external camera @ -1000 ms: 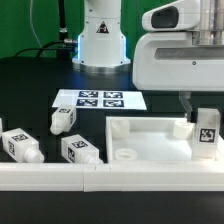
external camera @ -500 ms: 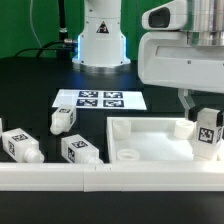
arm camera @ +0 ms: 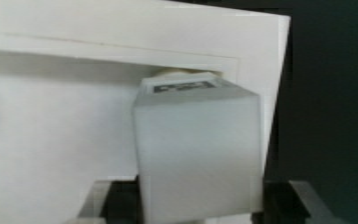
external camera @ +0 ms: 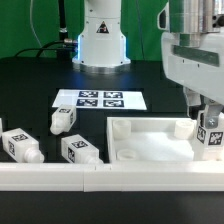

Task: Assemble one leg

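My gripper (external camera: 209, 128) is shut on a white leg (external camera: 210, 135) with a black-and-white tag, held upright over the near right corner of the large white square tray (external camera: 150, 150) at the exterior view's right. In the wrist view the leg (arm camera: 202, 140) fills the middle between my dark fingers (arm camera: 123, 200), its rounded end at a round corner socket (arm camera: 185, 72) of the tray. Three more legs lie at the exterior view's left: one (external camera: 64, 119) by the marker board, one (external camera: 22, 144) at the far left, one (external camera: 79, 149) beside the tray.
The marker board (external camera: 98, 100) lies behind the tray. The robot base (external camera: 100, 35) stands at the back. A white rail (external camera: 60, 178) runs along the front edge. Another round socket (external camera: 126, 156) shows in the tray's near left corner.
The wrist has turned with the leg, which still stands over the tray's near right corner.
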Robot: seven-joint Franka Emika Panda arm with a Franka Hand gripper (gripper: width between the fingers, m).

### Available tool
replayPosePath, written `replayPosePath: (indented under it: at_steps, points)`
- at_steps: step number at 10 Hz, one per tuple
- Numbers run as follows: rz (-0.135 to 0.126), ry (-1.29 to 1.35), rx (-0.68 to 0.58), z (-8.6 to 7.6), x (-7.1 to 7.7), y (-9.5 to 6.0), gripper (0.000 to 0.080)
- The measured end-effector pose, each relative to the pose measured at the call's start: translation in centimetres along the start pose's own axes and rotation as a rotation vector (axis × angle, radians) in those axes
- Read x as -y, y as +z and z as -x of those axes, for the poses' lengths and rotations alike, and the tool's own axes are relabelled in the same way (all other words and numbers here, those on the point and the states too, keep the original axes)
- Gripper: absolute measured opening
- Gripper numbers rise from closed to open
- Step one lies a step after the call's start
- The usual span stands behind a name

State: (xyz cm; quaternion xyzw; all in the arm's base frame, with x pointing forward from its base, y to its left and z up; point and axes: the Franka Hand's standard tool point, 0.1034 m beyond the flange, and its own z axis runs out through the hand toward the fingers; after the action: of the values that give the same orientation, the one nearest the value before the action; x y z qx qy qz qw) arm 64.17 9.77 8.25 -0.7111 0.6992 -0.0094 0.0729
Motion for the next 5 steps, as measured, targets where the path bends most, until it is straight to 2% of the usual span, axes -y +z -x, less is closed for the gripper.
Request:
replayPosePath:
  at_steps: [2,3,4,5]
  points:
    - [0.001,0.001,0.000,-0.04,-0.01,0.00,0.0285]
    - [0.007,-0.107,-0.003,-0.02,-0.10,0.04,0.0307]
    - [0.026,-0.227,0.003,0.22,-0.33,0.11,0.0499]
    - [0.040,-0.355,0.005,0.66,-0.32,0.25,0.0499]
